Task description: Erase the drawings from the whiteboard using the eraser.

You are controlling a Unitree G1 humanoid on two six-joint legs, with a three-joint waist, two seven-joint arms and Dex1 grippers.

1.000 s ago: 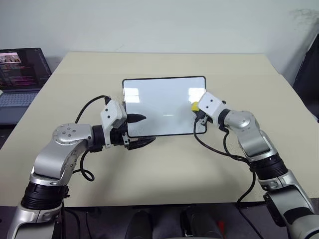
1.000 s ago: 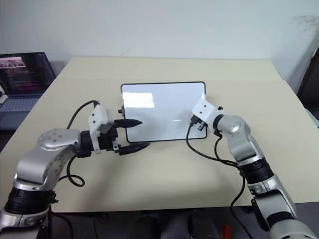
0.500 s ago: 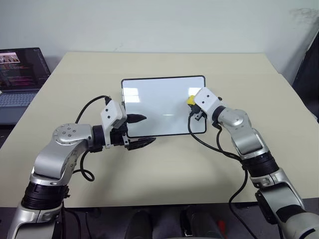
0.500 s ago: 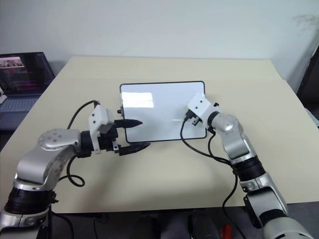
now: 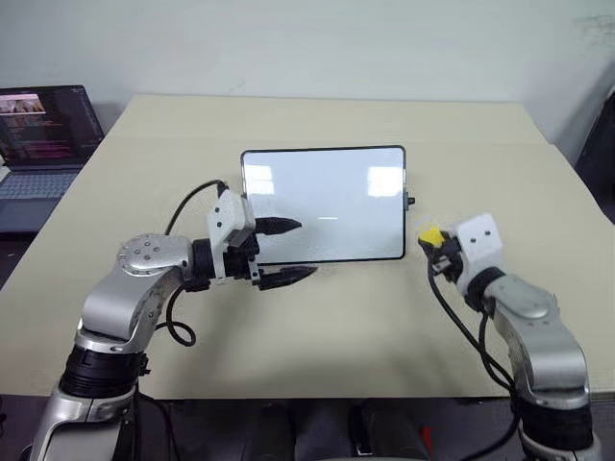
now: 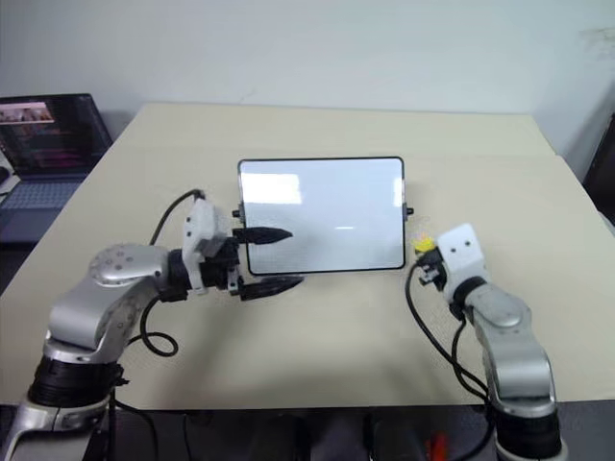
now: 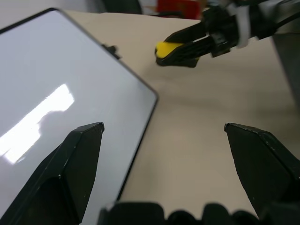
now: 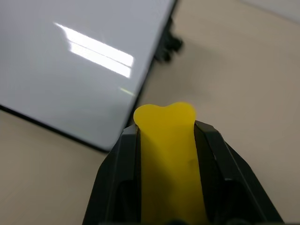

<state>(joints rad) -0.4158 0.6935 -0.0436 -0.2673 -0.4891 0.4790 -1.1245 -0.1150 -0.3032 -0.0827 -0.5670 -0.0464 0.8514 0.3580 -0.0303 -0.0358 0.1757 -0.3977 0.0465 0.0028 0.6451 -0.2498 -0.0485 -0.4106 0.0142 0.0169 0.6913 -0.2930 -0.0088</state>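
Desk [image 5: 317, 336], pale beige, carried everything; a laptop [image 5: 43, 125] sat open off its far left corner. The whiteboard [image 5: 323, 204] lay flat near the desk's middle, glossy, black-framed, and its face read clean: no drawings could be made out on it, only glare. Left arm reached in from the left, bent at the elbow, forearm near level, its left gripper [image 5: 290, 252] pointing to the right with the two fingers spread wide and holding nothing; one fingertip hung over the board's near-left corner, the other over bare desk just in front of the frame. Neither touched. Right arm was tucked in, elbow low, right gripper [image 5: 432, 252] aimed forward and slightly down over bare desk just beside the board's right edge, apart from it. It was clamped on the eraser [image 8: 165, 154], the yellow block squeezed between both fingers with its end bulging out past the tips. Judgement: wiping looked finished or close to it. To do the step well, check the glare patches for leftover red from another angle, have the left fingers brace the frame if another pass is needed, and bring the eraser flat onto the surface rather than on its edge.
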